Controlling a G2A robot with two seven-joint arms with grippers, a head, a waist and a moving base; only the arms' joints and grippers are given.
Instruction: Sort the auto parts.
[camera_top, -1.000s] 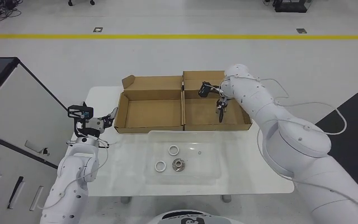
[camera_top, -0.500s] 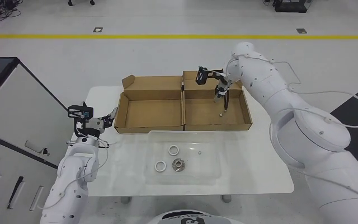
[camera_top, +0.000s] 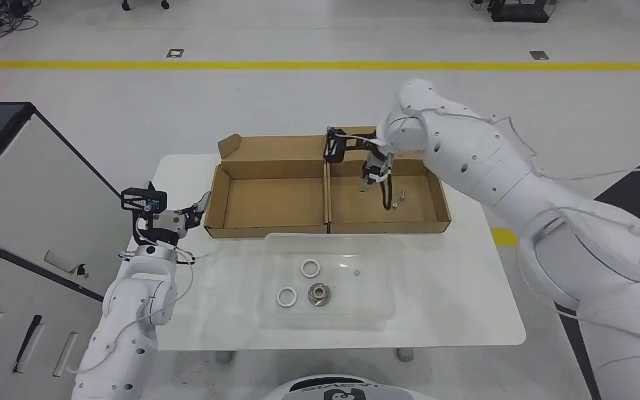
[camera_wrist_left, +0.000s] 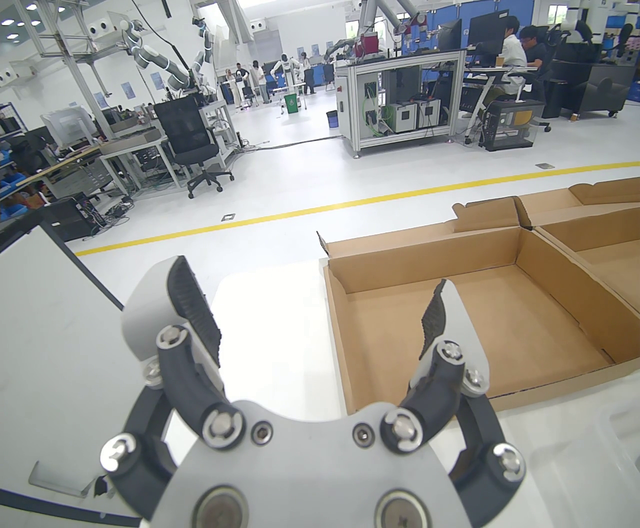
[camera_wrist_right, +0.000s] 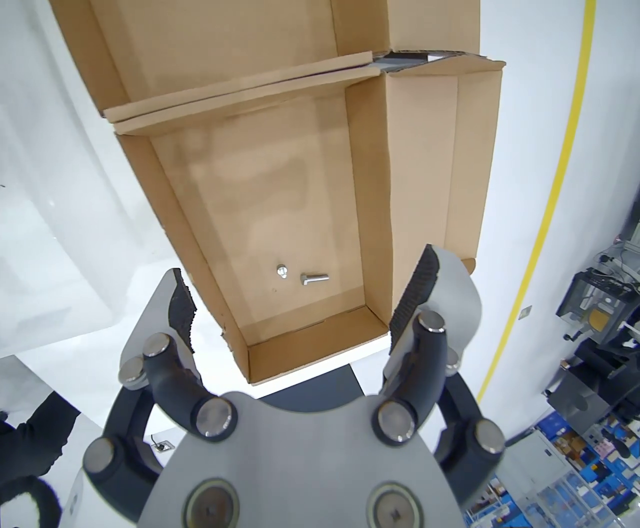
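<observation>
Cardboard right box has a bolt and a small silvery part just beside it on its floor. Right end effector hangs above that box, released, nothing held. Left end effector sits past the adjoining left box, over the bench, also released. Clear tray on the robot side of the right box holds two white rings and a metal hub.

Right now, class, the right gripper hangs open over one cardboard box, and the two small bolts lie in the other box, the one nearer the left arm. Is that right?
No: the two bolts lie on the floor of the very box that the open right gripper hangs over, not the other box. The right wrist view shows it.
</observation>
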